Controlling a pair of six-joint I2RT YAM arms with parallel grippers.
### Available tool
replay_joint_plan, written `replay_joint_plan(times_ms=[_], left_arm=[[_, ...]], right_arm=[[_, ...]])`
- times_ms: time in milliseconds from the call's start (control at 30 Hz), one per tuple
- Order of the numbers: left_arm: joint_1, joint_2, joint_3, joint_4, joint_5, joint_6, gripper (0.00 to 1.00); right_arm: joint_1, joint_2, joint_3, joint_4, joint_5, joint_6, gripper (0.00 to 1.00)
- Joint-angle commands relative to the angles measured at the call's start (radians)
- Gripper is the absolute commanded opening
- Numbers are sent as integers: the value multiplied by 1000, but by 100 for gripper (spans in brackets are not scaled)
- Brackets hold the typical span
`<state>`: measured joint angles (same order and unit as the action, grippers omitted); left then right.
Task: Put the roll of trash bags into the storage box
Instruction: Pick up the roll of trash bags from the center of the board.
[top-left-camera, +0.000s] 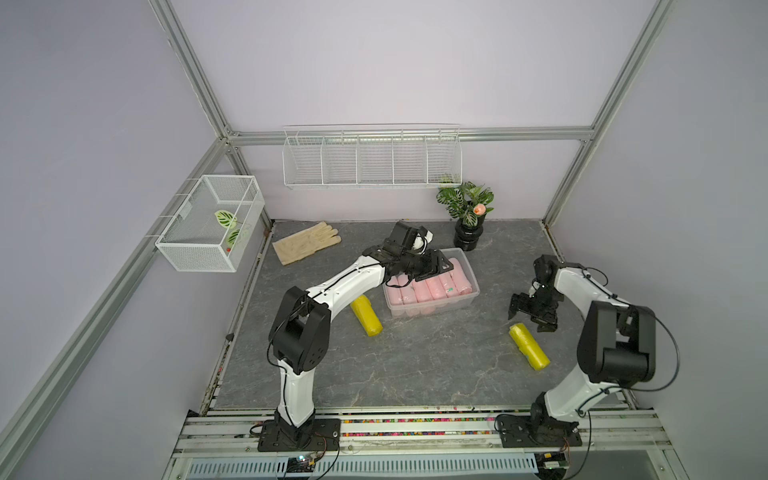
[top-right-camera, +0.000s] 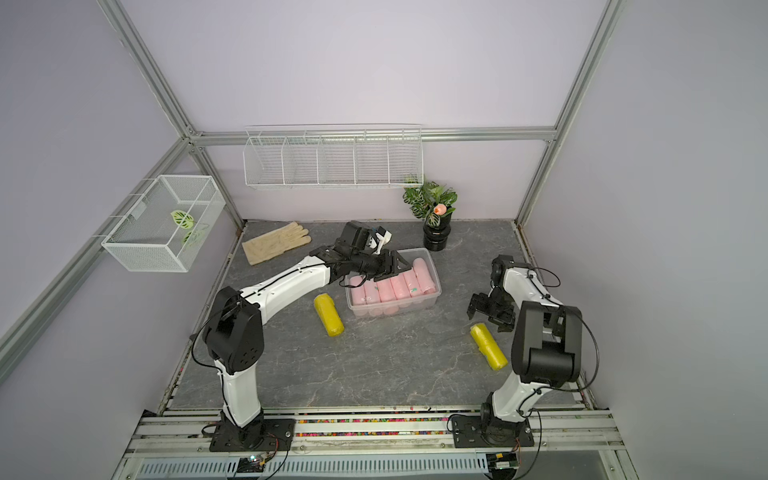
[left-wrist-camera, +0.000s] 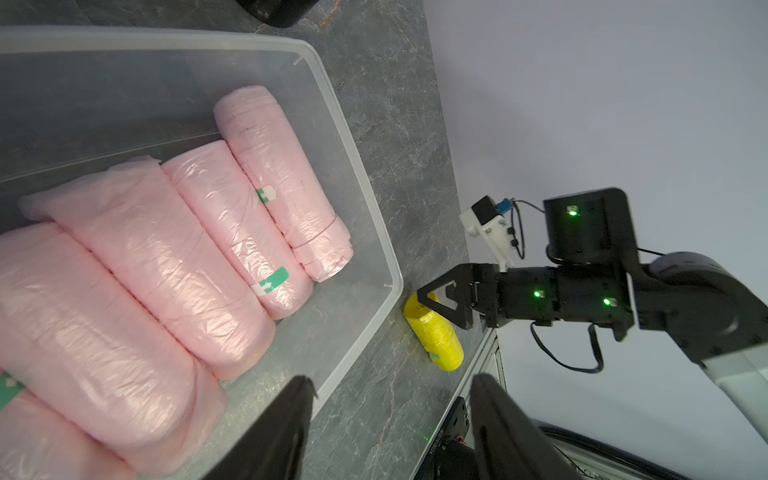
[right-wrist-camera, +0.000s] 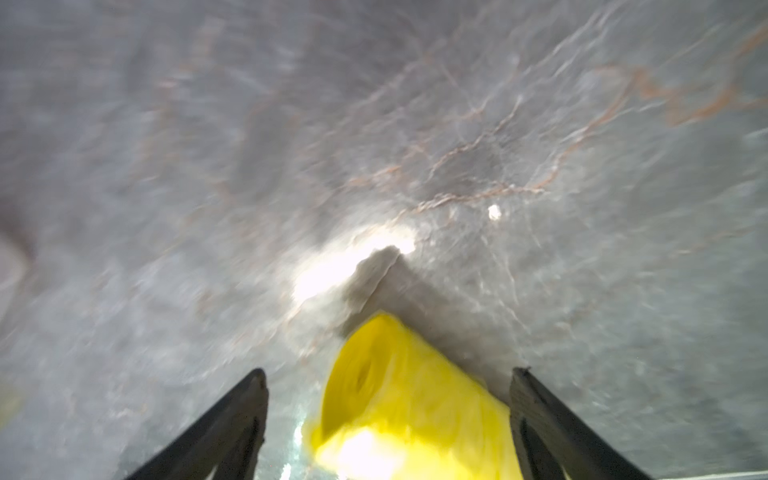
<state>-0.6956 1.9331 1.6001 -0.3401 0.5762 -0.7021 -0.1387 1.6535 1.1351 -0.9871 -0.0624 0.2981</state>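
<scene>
The left jaws hang over the storage box (top-left-camera: 470, 271), partly open with nothing between them. The box stands on the worktop (top-left-camera: 415, 365), packed with pink rolls (top-left-camera: 436, 286). One yellow roll (top-left-camera: 366, 316) lies on the worktop just beside the box's near left corner. A second yellow roll (top-left-camera: 528, 347) lies well apart to the right. The right jaws are spread wide either side of its end, not clamped on it.
</scene>
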Motion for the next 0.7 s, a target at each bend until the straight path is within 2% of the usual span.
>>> replay_joint_plan(times_ms=[0, 133, 267, 300, 667], left_arm=[[6, -30, -12, 18, 1, 11, 65], [5, -36, -19, 19, 13, 10, 65], [7, -49, -23, 9, 20, 19, 65], [7, -53, -24, 5, 25, 21, 65], [9, -66, -33, -11, 48, 36, 65]], right_arm=[[25, -46, 8, -61, 51, -132, 94], [60, -36, 8, -90, 67, -235, 95], [100, 3, -5, -104, 136, -287, 95], [106, 11, -10, -107, 137, -297, 98], [136, 33, -5, -113, 126, -357, 98]])
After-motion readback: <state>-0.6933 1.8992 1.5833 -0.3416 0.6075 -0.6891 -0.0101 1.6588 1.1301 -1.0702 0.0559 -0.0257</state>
